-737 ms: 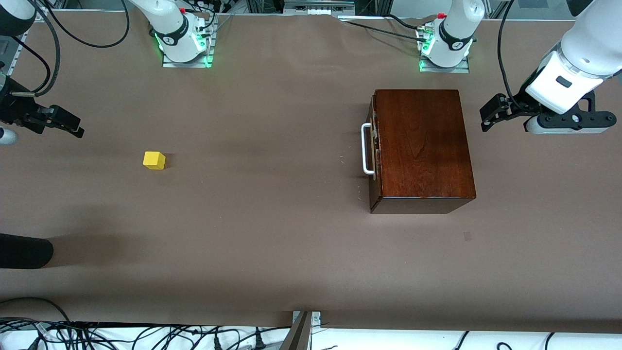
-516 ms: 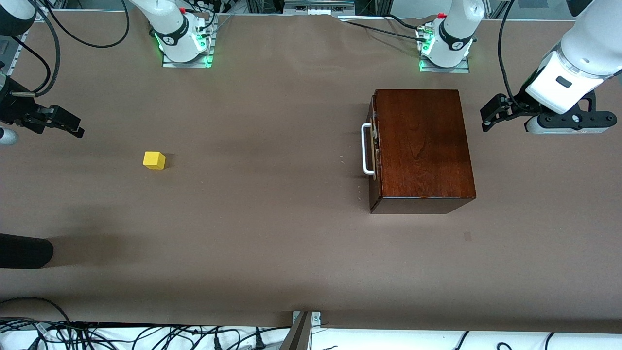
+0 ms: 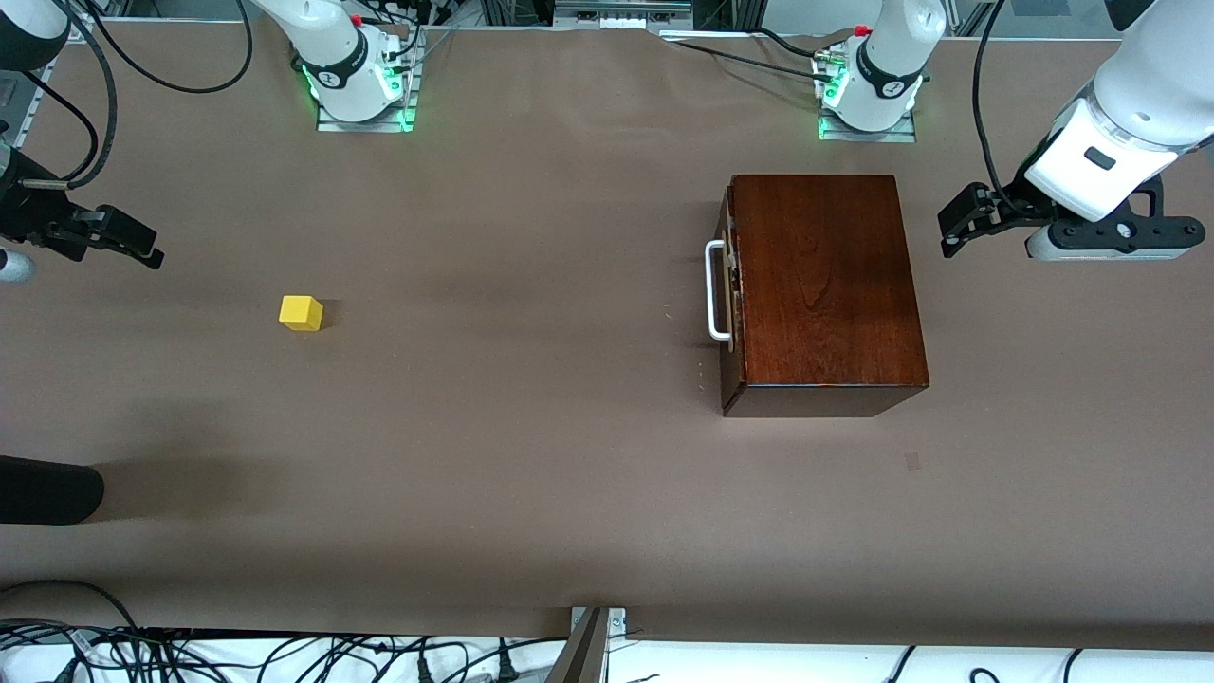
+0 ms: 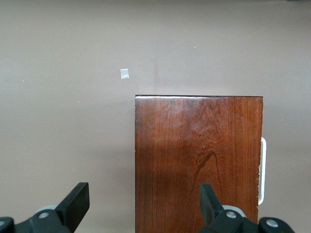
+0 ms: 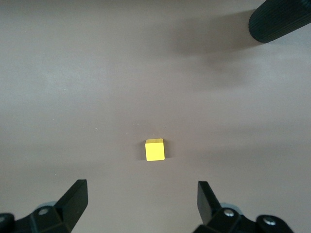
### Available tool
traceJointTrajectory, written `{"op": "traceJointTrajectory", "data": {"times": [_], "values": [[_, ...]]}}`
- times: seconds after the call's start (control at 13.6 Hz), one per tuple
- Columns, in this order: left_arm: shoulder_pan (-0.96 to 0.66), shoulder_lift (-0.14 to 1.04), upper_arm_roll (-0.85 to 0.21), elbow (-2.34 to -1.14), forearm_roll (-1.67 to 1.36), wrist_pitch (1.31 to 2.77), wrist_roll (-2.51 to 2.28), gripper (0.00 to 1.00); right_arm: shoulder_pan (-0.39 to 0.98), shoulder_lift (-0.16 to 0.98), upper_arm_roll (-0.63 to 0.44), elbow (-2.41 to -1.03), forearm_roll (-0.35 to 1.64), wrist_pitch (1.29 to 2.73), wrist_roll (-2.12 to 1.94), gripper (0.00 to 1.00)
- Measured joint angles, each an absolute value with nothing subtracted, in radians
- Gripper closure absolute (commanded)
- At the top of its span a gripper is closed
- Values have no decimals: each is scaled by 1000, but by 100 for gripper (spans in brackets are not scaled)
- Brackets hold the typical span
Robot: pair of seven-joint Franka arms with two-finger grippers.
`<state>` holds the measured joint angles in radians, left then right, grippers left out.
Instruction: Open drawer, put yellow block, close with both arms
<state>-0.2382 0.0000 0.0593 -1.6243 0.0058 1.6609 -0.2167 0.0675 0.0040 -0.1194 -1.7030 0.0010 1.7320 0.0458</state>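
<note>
The reddish-brown wooden box [image 3: 825, 285] stands toward the left arm's end of the table. Its drawer [image 3: 728, 285] is pushed in, and the white bar handle [image 3: 718, 289] faces the right arm's end. The yellow block [image 3: 301, 312] sits alone on the table toward the right arm's end. My left gripper [image 3: 948, 232] is open and empty, held over the table beside the box's closed end. The left wrist view shows that gripper [image 4: 143, 194], the box [image 4: 199, 160] and the handle [image 4: 263, 170]. My right gripper [image 3: 147, 245] is open and empty over the table near the block. The right wrist view shows that gripper [image 5: 141, 191] and the block [image 5: 155, 149].
A black cylinder [image 3: 47, 489] juts in over the table edge at the right arm's end, nearer the front camera than the block; it also shows in the right wrist view [image 5: 279, 19]. A small pale mark [image 3: 912, 461] lies on the table near the box. Cables run along the table's edges.
</note>
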Motion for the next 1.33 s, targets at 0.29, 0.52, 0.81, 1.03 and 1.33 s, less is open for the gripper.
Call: {"op": "traceJointTrajectory", "data": {"times": [0.29, 0.52, 0.81, 1.03, 1.33], "values": [[-241, 0, 50, -1623, 6, 1661, -216, 0, 67, 4, -119, -1703, 1, 1731, 46, 0], [-243, 0, 46, -1619, 6, 1661, -216, 0, 67, 4, -120, -1703, 1, 1731, 46, 0], [-244, 8, 38, -1610, 6, 1663, -216, 0, 67, 6, -124, -1703, 1, 1727, 46, 0], [-266, 50, 26, -1547, 6, 1647, -219, 0, 66, 9, -132, -1703, 1, 1724, 46, 0], [-326, 139, 24, -1455, 6, 1625, -225, 0, 66, 11, -133, -1703, 1, 1722, 46, 0]]}}
